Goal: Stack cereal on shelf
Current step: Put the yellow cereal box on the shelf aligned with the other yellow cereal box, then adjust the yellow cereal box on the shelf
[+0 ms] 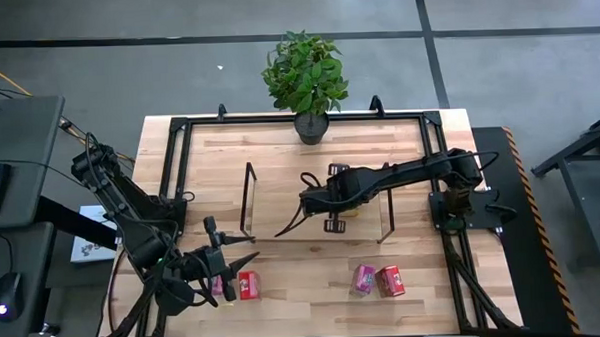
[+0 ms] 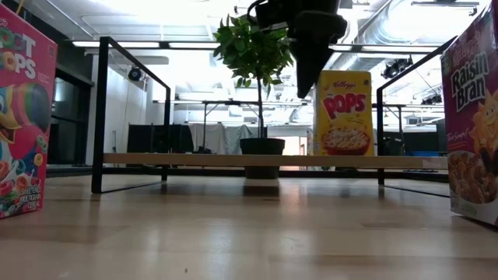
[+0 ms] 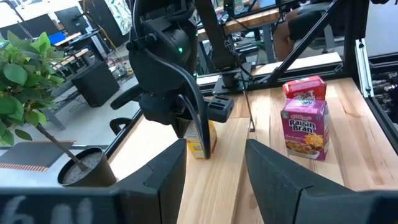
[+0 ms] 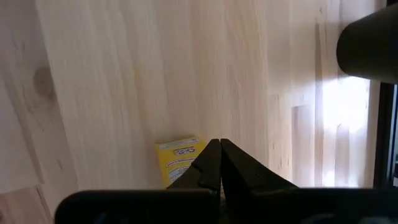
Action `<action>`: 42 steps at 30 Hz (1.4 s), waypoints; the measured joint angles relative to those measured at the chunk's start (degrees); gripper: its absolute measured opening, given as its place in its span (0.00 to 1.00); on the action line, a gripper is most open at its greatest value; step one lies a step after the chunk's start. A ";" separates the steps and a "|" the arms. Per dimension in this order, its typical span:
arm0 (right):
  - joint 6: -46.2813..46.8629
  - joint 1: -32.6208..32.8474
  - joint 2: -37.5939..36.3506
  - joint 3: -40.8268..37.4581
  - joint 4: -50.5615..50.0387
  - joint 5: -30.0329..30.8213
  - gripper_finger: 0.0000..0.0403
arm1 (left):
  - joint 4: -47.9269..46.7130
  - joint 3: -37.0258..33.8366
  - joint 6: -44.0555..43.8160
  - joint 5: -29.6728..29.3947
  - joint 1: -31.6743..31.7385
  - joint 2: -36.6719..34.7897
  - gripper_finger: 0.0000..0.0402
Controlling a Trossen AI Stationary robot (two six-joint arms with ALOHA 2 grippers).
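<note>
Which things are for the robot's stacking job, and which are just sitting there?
For the job: shelf, yellow cereal box on it, pink cereal boxes, red cereal boxes on the table.
Just sitting: potted plant.

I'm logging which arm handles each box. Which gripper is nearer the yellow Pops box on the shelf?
Right. The right gripper hangs over the shelf beside the yellow Pops box; the left gripper is off the shelf, by the front-left boxes.

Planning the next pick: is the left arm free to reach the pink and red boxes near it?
Probably yes: the left gripper is open beside the pink box and red box, nothing between.
</note>
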 joint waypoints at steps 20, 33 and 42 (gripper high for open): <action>22.75 -5.08 -12.32 -0.26 -19.09 3.35 0.00 | -0.79 0.00 -1.46 0.00 0.00 0.00 0.39; 27.10 -10.76 -11.38 -3.98 -19.43 -0.03 0.00 | -1.18 -0.03 -1.51 -0.01 -0.02 0.04 0.39; 27.44 -11.01 -13.55 -4.20 -19.47 -0.54 0.00 | -1.26 -0.03 -1.84 0.00 -0.04 0.04 0.39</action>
